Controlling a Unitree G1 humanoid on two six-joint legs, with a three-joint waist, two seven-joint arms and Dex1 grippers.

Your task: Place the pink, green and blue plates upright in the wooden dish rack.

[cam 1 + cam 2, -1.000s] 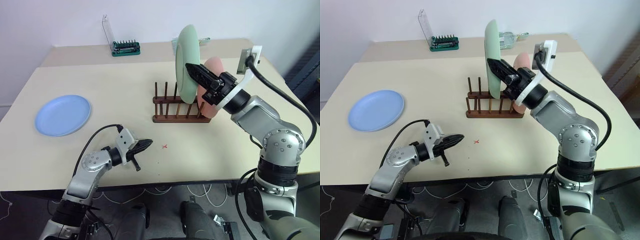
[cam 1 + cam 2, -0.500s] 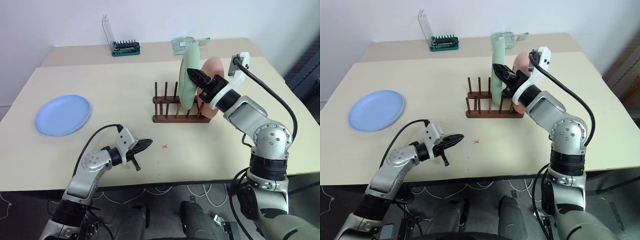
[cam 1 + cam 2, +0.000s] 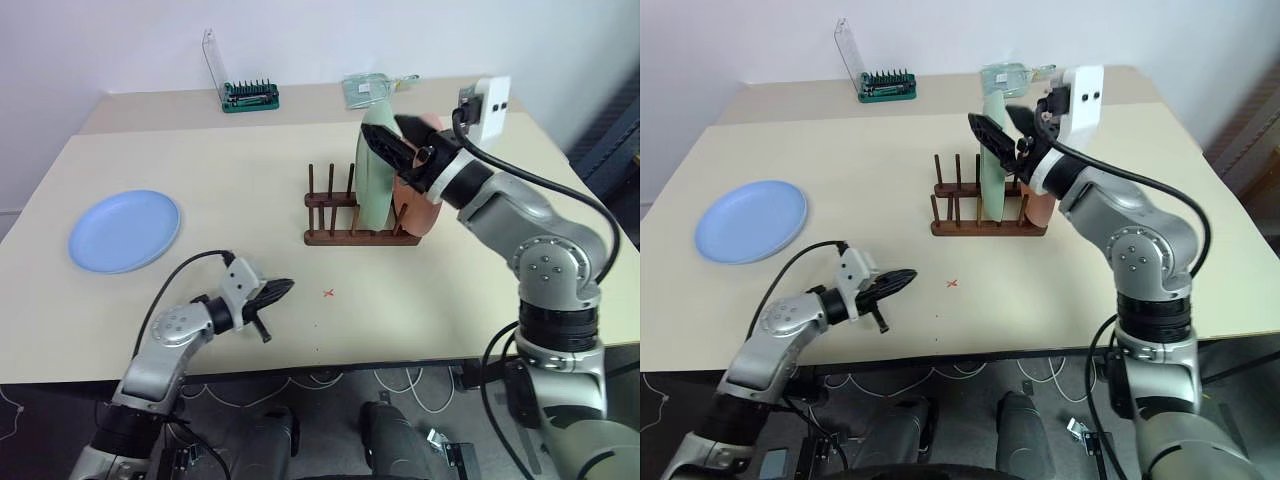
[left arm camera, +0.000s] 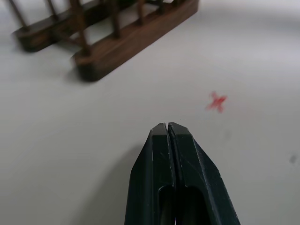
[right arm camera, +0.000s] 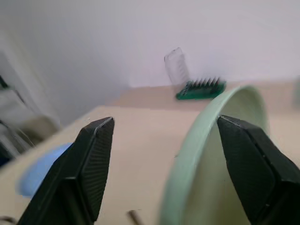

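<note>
With the pale green round plate (image 3: 375,170) upright in the dark wooden pegged dish rack (image 3: 360,212) beside the pink plate (image 3: 418,205), the right hand (image 3: 1002,122), fingers spread either side of its rim, could topple it by brushing it, while the closed, empty left hand (image 3: 274,291) sits well apart from the flat blue plate (image 3: 125,230) at the worktop's (image 3: 240,160) left.

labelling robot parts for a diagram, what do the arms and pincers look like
Both arms are silver-grey metal segments with black joints. Each ends in a pincer of two black tapered fingers: left pincer, right pincer. A white block sits at the right wrist. A black cable loops along each arm.
</note>
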